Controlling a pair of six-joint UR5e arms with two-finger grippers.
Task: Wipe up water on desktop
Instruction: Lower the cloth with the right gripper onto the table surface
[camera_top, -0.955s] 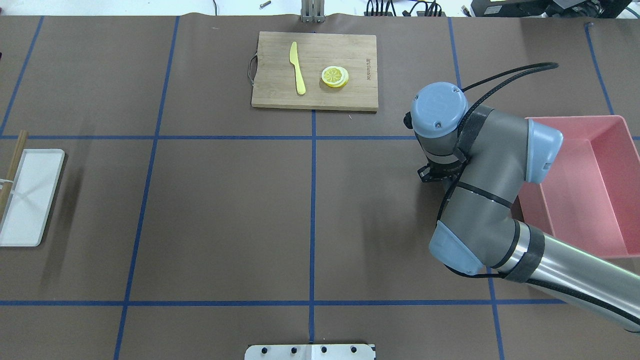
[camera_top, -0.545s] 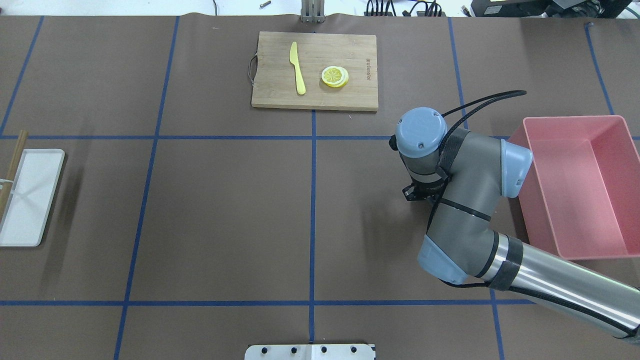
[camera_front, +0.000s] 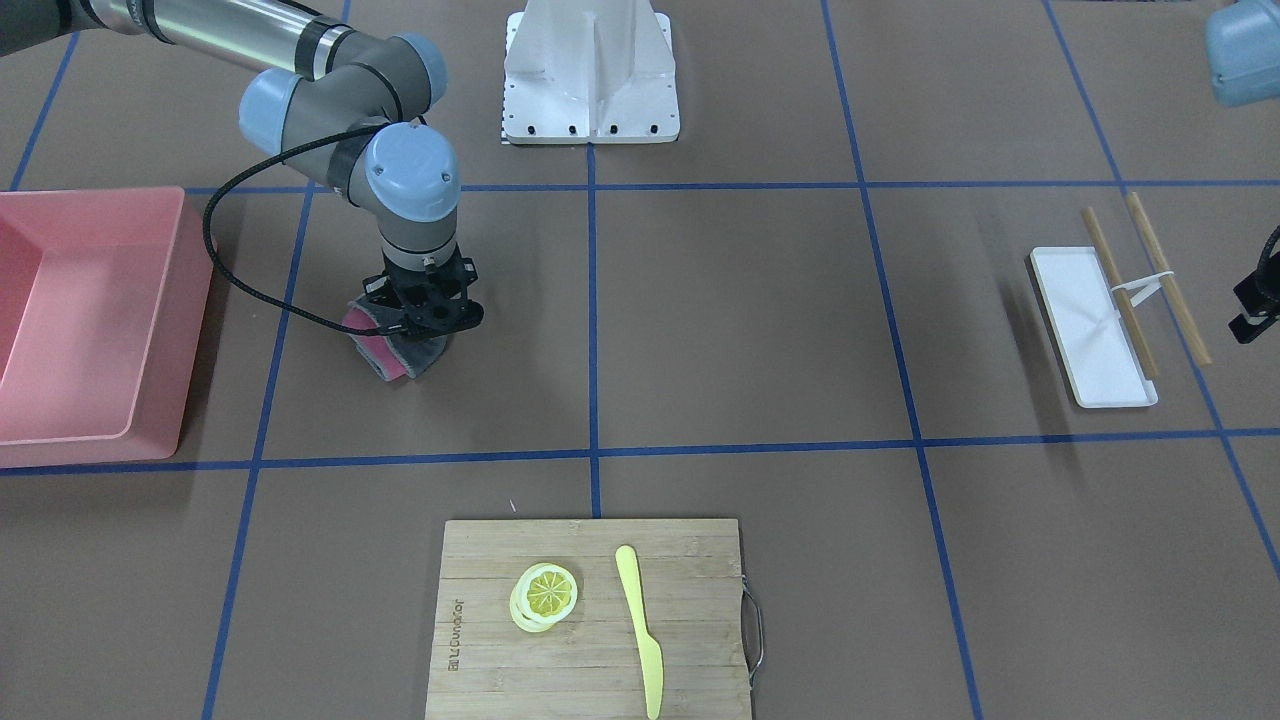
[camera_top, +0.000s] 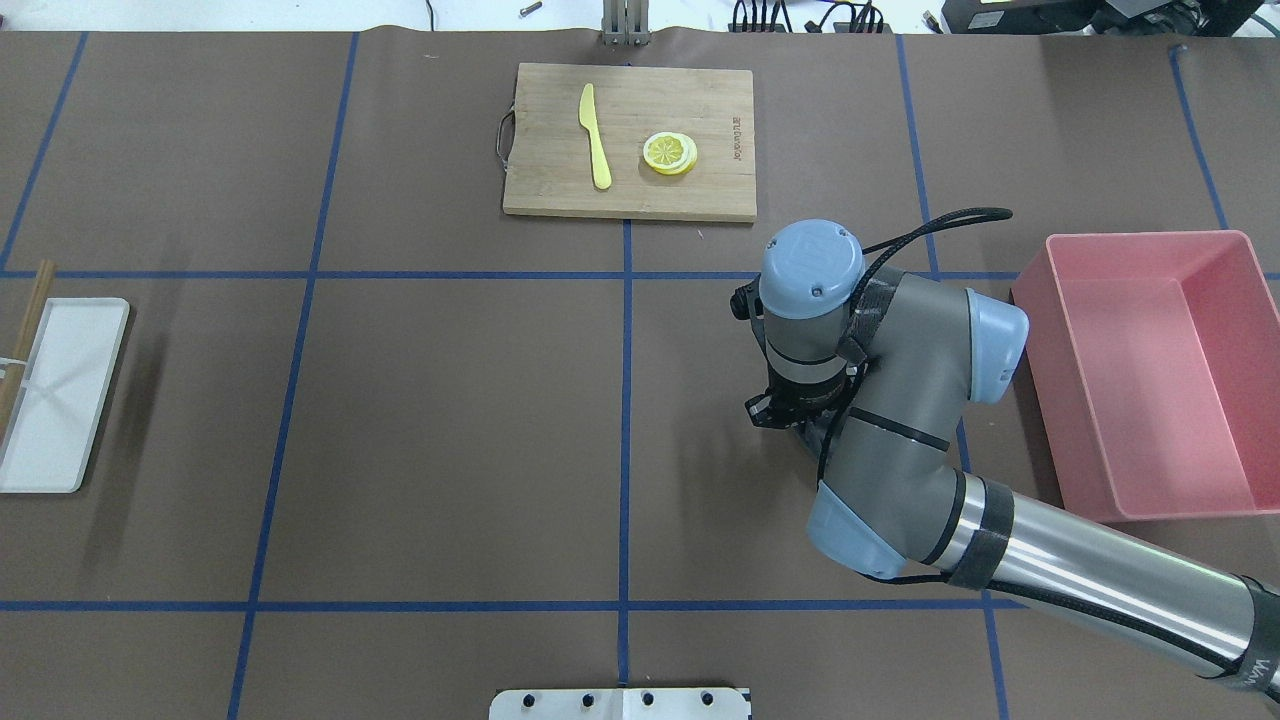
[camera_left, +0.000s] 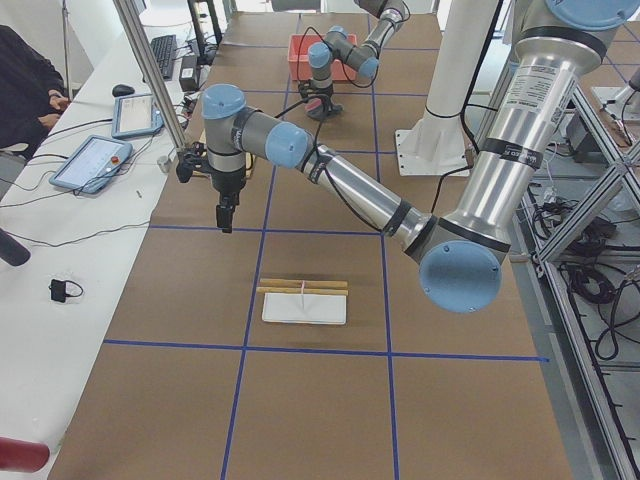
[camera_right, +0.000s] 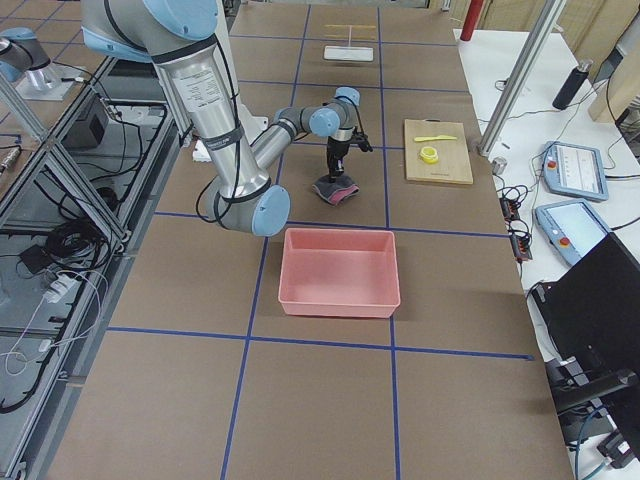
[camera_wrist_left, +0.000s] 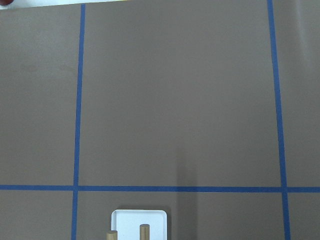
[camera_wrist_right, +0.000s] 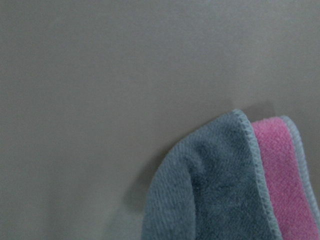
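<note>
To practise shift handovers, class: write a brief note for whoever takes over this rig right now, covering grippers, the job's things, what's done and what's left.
Right gripper: shut on the grey-pink cloth, which rests on the desktop near the pink bin.
Left gripper: hangs above the desktop near the white tray; open or shut unclear.
Done: cloth gripped and down on the surface.
Left: the wiping itself; no water is visible, so check.

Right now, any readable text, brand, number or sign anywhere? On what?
Board: engraved brand along one short edge, too small to read.
Right arm: white lettering near the overhead view's lower right corner, too small to read.
Cloth, bin, tray: no text seen.
</note>
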